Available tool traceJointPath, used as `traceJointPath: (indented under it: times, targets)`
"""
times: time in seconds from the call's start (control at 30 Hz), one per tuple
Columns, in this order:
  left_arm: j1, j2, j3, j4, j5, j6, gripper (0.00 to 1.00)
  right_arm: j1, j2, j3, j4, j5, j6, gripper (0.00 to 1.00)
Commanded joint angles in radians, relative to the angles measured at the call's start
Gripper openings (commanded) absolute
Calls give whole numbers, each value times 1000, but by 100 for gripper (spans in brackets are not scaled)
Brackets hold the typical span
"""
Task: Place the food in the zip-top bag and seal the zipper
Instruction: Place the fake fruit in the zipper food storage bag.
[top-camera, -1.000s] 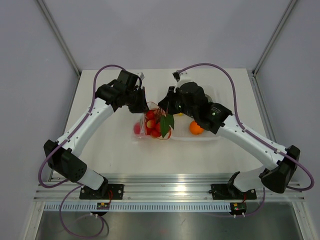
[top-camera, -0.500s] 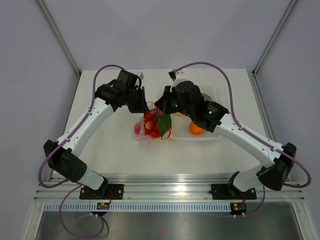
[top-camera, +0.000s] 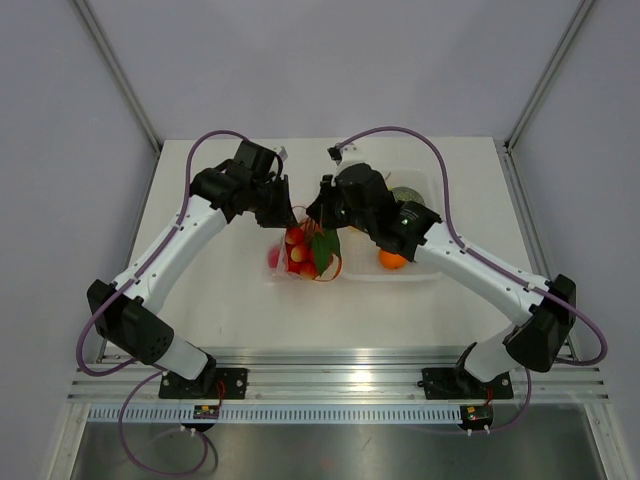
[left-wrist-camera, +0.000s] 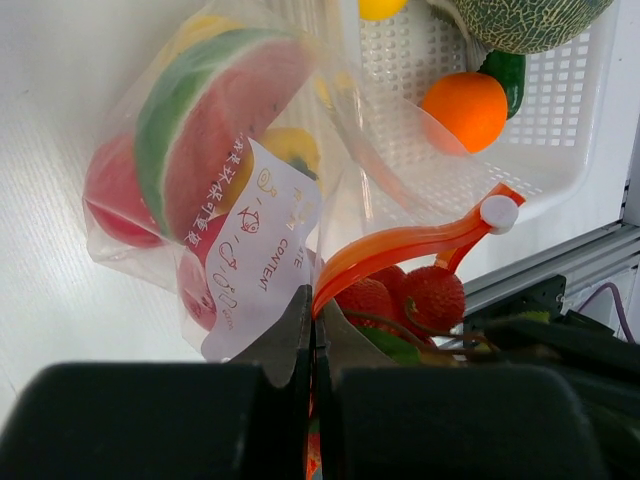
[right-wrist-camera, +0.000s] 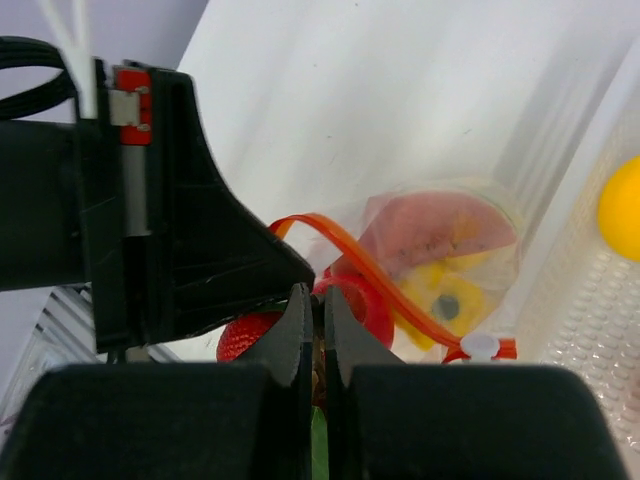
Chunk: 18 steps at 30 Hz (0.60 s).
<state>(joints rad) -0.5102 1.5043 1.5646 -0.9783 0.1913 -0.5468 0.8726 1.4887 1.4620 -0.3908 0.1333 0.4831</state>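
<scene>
Our left pincer (left-wrist-camera: 312, 325) is clamped shut on the mouth edge of the clear thin plastic zip-top bag (left-wrist-camera: 115, 110), right where one end of the red-orange zipper strip (left-wrist-camera: 400, 245) begins. From there the strip arcs away to a small white slider (left-wrist-camera: 498, 212) at its far end.

Our right pincer (right-wrist-camera: 318, 318) meets the left one almost tip to tip. It is pinched down to a sliver on the stem of a bunch of bumpy red toy berries with a green leaf (left-wrist-camera: 432, 297). The berries hang at the bag's mouth, just under the strip; we cannot tell whether they are inside.

Within the bag we see a striped toy watermelon slice (left-wrist-camera: 215, 120), a round red toy fruit (left-wrist-camera: 110, 190) and a yellow toy piece (left-wrist-camera: 290, 145), behind a white paper label with red print (left-wrist-camera: 265, 250).

The bag's body lies on the white worktop (top-camera: 220, 300), against the white perforated plastic basket (left-wrist-camera: 560, 120). That basket holds a glossy toy orange (left-wrist-camera: 465, 108), a netted green toy melon (left-wrist-camera: 520, 20), a yellow toy fruit (left-wrist-camera: 380, 8) and a dark green toy piece (left-wrist-camera: 505, 72).
</scene>
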Motion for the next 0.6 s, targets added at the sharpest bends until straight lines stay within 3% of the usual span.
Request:
traceJointPath:
  times: [0.0, 0.37, 0.57]
  targets:
    - [-1, -18, 35, 26, 31, 7, 0, 12, 30, 8, 15, 77, -11, 0]
    - [-1, -52, 46, 21, 28, -15, 0, -15, 54, 9, 29, 143, -56, 0]
    - [-1, -64, 81, 53, 120, -44, 0, -15, 85, 96, 64, 213, -132, 0]
